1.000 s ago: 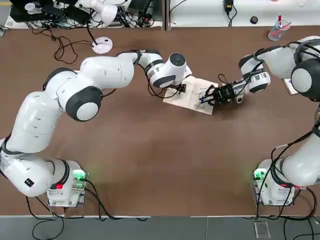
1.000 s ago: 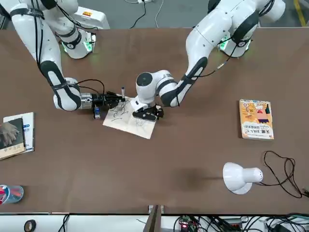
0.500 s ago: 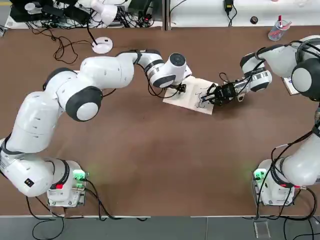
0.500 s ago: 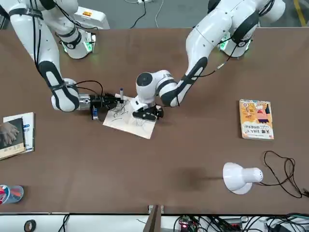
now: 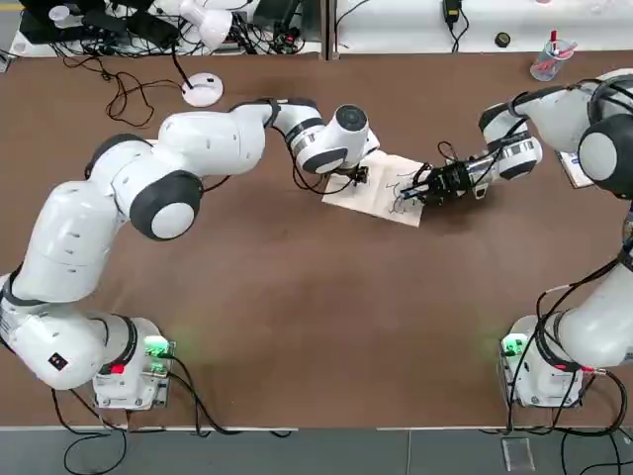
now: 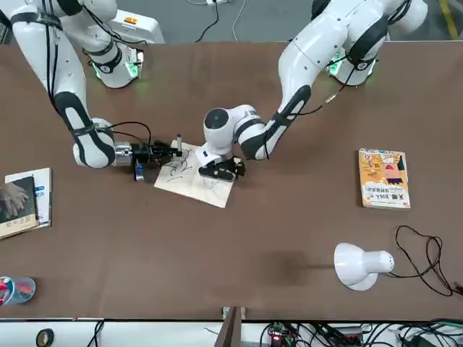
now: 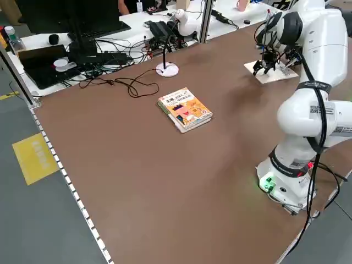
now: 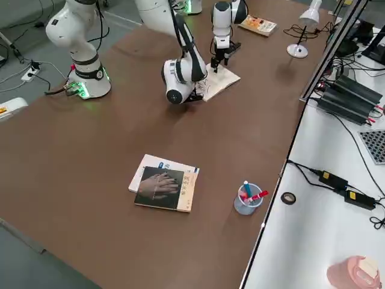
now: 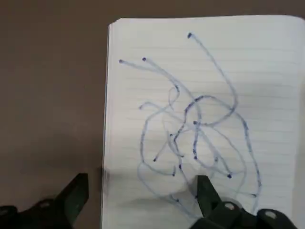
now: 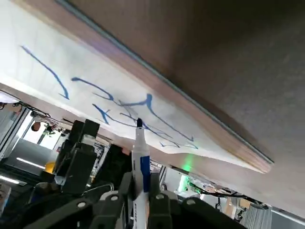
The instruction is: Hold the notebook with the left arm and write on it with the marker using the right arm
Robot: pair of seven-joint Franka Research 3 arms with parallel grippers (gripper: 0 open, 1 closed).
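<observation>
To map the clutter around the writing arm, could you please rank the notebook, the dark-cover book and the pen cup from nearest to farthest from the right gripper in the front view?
Measured from the right gripper:
1. Notebook: right beside it, under the marker tip.
2. Dark-cover book: on the table on the robot's right.
3. Pen cup: in the corner beyond that book.

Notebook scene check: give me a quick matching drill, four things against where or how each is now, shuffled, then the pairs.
Things:
1. notebook
2. marker
3. left pincer
4. orange-yellow book

States:
A. lying apart on the bare table, on the left arm's side
B. open, one finger down on the scribbled page
C. clamped in the shut right pincer, tip at the page
D. open flat between the two arms, covered in scribbles

Pairs: 1-D, 2-C, 3-B, 4-A
</observation>
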